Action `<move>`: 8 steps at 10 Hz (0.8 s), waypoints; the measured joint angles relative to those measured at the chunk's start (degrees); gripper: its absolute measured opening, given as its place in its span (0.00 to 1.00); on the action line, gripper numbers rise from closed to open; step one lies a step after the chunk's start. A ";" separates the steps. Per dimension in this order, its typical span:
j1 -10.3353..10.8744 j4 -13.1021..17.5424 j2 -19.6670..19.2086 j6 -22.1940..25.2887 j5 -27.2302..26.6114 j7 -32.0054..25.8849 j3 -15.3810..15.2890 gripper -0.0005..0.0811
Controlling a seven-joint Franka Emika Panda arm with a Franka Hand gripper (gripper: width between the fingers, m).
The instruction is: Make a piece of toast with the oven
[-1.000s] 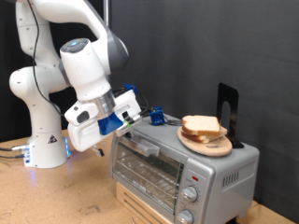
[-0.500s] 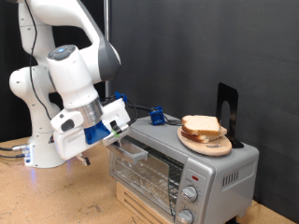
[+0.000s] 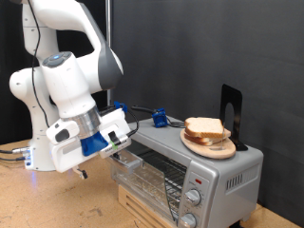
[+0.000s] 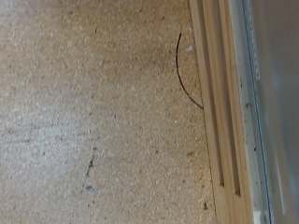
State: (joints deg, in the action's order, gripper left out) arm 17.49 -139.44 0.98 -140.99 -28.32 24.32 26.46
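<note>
Silver toaster oven (image 3: pixel 185 176): my gripper (image 3: pixel 122 149) has swung its door down; bread slices (image 3: pixel 205 129) remain on top. Finger state: open.

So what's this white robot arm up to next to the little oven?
The white arm has its gripper at the front of the small silver oven, close to the door handle. The door looks pulled partly open. The bread sits stacked on a wooden plate on top of the oven; none is visible inside. The wrist camera shows only the tabletop and the oven's edge.
</note>
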 joint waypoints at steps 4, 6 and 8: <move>-0.58 2.01 -2.90 0.04 -0.51 -0.54 0.03 1.00; -0.97 2.44 -4.45 -0.03 -0.51 -0.49 0.04 1.00; -1.30 2.69 -6.17 -0.90 -0.51 -0.48 0.04 1.00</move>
State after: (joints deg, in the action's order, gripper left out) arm 16.20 -136.75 -5.19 -141.90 -28.83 23.84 26.51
